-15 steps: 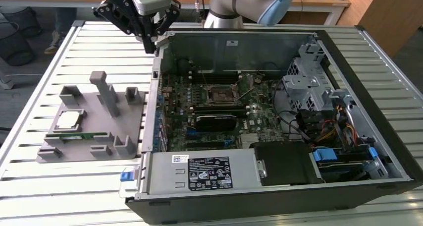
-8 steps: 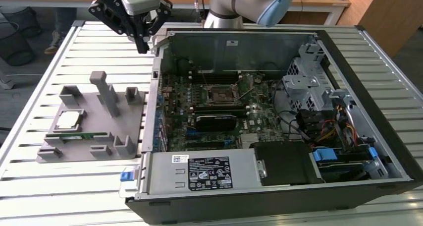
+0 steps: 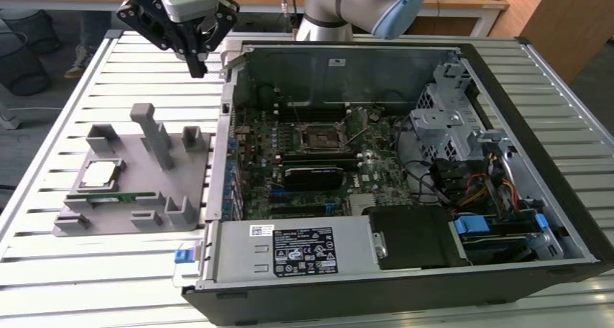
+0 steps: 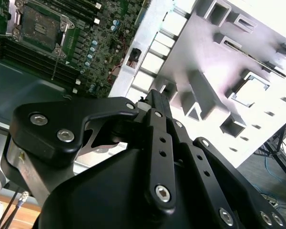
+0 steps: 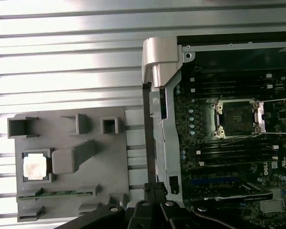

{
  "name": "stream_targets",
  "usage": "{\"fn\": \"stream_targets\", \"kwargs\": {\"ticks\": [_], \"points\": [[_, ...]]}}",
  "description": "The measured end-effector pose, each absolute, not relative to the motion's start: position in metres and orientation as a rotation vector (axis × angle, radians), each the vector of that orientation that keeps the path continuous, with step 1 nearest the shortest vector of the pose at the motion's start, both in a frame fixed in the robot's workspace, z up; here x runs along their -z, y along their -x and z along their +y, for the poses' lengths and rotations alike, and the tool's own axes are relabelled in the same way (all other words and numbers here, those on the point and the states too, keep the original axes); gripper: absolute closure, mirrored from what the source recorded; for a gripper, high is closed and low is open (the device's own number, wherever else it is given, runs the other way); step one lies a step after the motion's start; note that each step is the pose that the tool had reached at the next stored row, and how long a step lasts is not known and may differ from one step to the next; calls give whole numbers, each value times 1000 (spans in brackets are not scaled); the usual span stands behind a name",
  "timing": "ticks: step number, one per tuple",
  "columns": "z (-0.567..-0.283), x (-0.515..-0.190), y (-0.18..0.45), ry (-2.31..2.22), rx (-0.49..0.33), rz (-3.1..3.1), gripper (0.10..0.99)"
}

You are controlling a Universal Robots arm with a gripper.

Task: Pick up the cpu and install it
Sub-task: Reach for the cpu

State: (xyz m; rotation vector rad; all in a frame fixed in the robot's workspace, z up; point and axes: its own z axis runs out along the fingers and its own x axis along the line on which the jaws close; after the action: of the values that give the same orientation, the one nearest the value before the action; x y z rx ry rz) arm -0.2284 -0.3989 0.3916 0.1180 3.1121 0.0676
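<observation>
1. The gripper (image 3: 198, 69) hangs over the slatted table (image 3: 163, 83), just off the gray tray (image 3: 115, 214) at the corner nearest the open computer case (image 3: 384, 303); its fingers are pressed together with nothing between them
2. The cpu (image 3: 100, 172) lies flat in a square pocket on the tray, silver top up, on the tray's side away from the case, so diagonally across the tray from the gripper and lower
3. It is square with no long axis, and its edges run parallel to the tray's edges
4. On the tray a tall post (image 3: 146, 130) rises between pocket and gripper, and a green memory stick (image 3: 111, 197) lies just beside the pocket; straight above the cpu looks open
5. Beyond the tray's case-side edge, the socket (image 3: 318, 135) sits empty
</observation>
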Motion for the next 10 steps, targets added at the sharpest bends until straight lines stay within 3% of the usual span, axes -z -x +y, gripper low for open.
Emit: {"fn": "stream_targets", "kwargs": {"ticks": [10], "points": [[-399,-392,241,-118,-68,3112,973]]}}
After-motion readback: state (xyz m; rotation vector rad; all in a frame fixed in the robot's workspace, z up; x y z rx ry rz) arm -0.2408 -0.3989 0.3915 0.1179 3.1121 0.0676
